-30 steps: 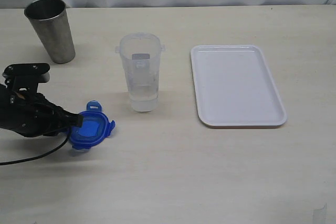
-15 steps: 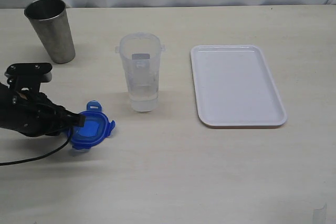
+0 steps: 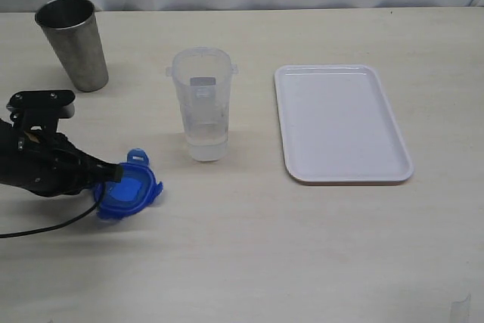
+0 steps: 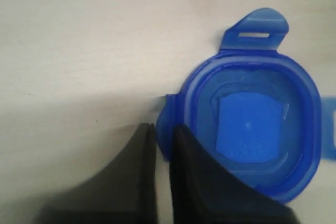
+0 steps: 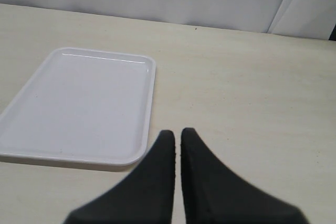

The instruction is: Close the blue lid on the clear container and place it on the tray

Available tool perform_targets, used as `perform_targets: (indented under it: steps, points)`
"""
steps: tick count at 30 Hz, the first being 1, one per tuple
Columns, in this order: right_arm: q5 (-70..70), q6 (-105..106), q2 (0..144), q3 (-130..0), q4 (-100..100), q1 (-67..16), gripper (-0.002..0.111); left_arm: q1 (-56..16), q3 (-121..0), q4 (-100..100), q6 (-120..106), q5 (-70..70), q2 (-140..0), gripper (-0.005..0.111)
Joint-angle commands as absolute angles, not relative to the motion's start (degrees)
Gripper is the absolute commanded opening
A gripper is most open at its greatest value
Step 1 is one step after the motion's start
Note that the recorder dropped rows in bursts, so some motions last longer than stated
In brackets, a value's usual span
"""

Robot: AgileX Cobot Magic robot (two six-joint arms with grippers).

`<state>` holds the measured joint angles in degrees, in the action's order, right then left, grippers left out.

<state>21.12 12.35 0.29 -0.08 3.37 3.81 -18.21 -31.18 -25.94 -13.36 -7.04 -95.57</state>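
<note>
Your left claw (image 3: 113,174) is pinched almost closed on one side flap of the blue lid (image 3: 127,191), and the rest of the lid juts out past the fingertips, tilted against the counter (image 3: 249,262). The lid is probably light, thin plastic. A hinged flap gives a weak hold, so expect it to swivel or slip, and carry it slowly. The clear container (image 3: 202,104) stands upright beyond the lid, well apart from the claw. It is tall, narrow and smooth-walled, so it will likely tip easily. Take it around the body, below the rim tabs. Your right claw (image 5: 177,132) is closed on nothing, and the tray (image 5: 79,103) lies just ahead of it.
</note>
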Motion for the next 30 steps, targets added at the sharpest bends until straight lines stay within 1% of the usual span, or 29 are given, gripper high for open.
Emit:
perform_targets:
  steps: [1,10,15,26,30]
  points:
    - [20.92,12.43,0.0,0.0,3.83,4.15,0.004,-18.68,-31.06,-25.62,-13.62,-6.49,-95.71,0.0]
    - [20.92,12.43,0.0,0.0,3.83,4.15,0.004,-18.68,-31.06,-22.55,-13.62,-6.49,-95.34,0.0]
    - [20.92,12.43,0.0,0.0,3.83,4.15,0.004,-18.68,-31.06,-19.93,-13.74,-5.82,-92.73,0.0]
    - [20.92,12.43,0.0,0.0,3.83,4.15,0.004,-18.68,-31.06,-12.41,-13.86,-4.08,-76.2,0.0]
    - [20.92,12.43,0.0,0.0,3.83,4.15,0.004,-18.68,-32.42,-12.41,-20.04,-5.61,-70.66,0.0]
